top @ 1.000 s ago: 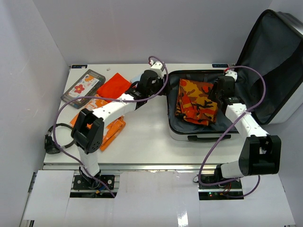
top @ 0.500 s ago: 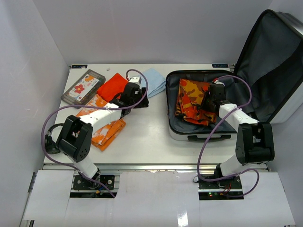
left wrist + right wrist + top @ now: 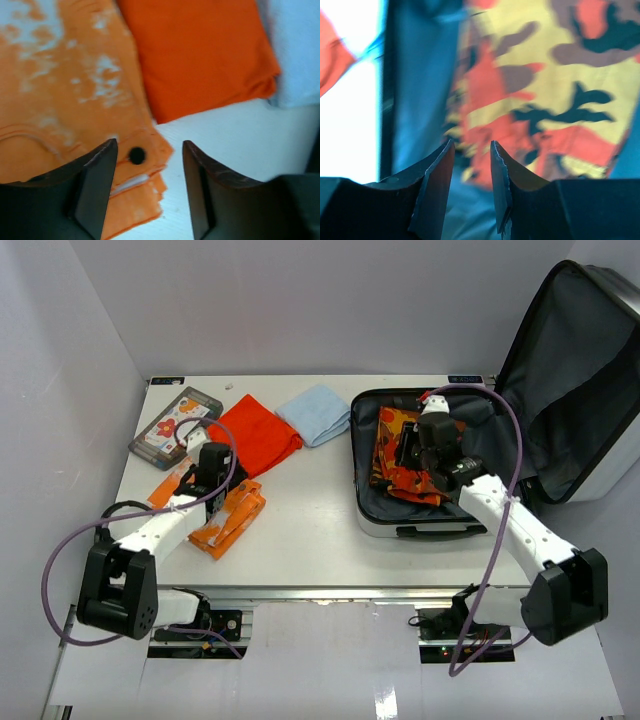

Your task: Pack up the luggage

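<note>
The luggage (image 3: 430,523) lies open on the right of the table, its lid (image 3: 580,370) leaning back. A folded orange, yellow and black camouflage cloth (image 3: 395,465) lies in its dark grey lining. My right gripper (image 3: 413,452) hovers over that cloth, jaws a little apart and empty. In the right wrist view the right gripper (image 3: 472,150) is above the cloth's (image 3: 545,95) edge, beside bare lining (image 3: 420,85). My left gripper (image 3: 208,466) is open and empty over an orange patterned cloth (image 3: 228,520). The left wrist view shows the left gripper (image 3: 150,170) at that cloth's (image 3: 65,95) corner.
A plain orange-red cloth (image 3: 255,435) and a light blue cloth (image 3: 315,412) lie at the table's back middle; both show in the left wrist view, orange-red (image 3: 200,55) and blue (image 3: 295,50). A flat grey case with a red flower (image 3: 175,425) lies at the back left.
My left arm has drawn back from the suitcase's edge to the left, over the orange patterned cloth, uncovering the blue cloth. My right gripper has moved left over the camouflage cloth.
</note>
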Available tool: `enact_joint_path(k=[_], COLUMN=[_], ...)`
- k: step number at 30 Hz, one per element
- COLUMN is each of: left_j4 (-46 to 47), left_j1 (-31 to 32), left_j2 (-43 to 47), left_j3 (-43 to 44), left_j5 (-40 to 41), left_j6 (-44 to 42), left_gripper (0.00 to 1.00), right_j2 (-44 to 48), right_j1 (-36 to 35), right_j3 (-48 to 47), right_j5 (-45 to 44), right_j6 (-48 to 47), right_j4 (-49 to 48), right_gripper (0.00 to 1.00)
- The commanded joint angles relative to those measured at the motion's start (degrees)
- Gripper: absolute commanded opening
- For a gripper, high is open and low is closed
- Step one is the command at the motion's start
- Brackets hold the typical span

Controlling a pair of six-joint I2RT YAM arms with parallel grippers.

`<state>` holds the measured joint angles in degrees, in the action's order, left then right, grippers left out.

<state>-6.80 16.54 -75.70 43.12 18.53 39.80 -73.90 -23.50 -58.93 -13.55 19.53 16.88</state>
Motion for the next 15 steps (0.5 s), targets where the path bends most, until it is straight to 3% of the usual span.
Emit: enact_joint_path(k=[1, 8, 15], left_j4=[-2.4, -2.1, -0.4], left_j1=[-2.7, -2.8, 0.9], left_j2=[6.4, 4.5, 4.8], left_j3=[-6.5, -11.2, -16.8], left_j5=[7.2, 1.6, -2.1], left_j6=[8.6, 9.3, 10.1], left_gripper=[0.58, 0.4, 0.21], right_j2=[6.0, 10.1, 14.7], right_j1=[-4.6, -6.1, -6.6], right_j3=[2.4, 6.3, 6.0], right_j5=[-0.7, 0.0, 0.9], right_j6=[-0.3, -0.1, -0.6], right_j4=[1.6, 2.7, 7.2], right_gripper=[0.42, 0.43, 0.52])
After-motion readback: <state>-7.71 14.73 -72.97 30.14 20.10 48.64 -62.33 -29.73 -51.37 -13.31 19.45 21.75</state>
